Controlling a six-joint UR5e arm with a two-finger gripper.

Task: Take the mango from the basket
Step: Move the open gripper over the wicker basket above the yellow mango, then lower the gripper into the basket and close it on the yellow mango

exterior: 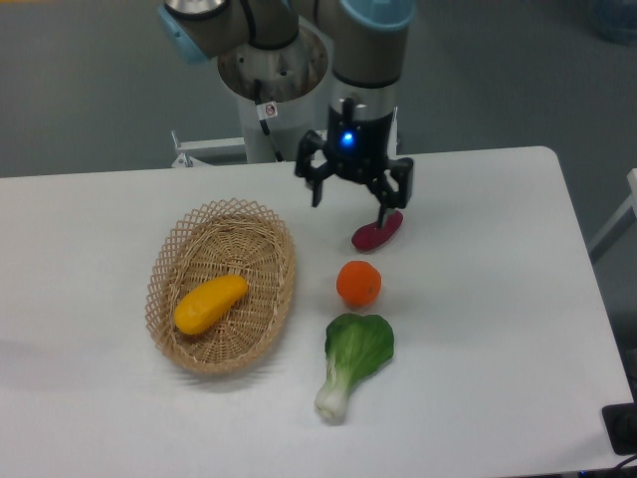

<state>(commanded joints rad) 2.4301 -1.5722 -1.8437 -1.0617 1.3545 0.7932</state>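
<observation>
The mango (210,304), a smooth oblong yellow-orange fruit, lies slantwise inside the oval tan wicker basket (261,239) on the left part of the white table. My gripper (350,207) hangs open and empty above the table, to the upper right of the basket and well apart from the mango. Its right finger (384,211) is over the far end of the sweet potato.
A purple-red sweet potato (377,233) lies right of the basket under the gripper. A round orange (358,284) sits below it. A green bok choy (352,358) lies nearer the front. The arm's base (271,70) stands behind the table's far edge.
</observation>
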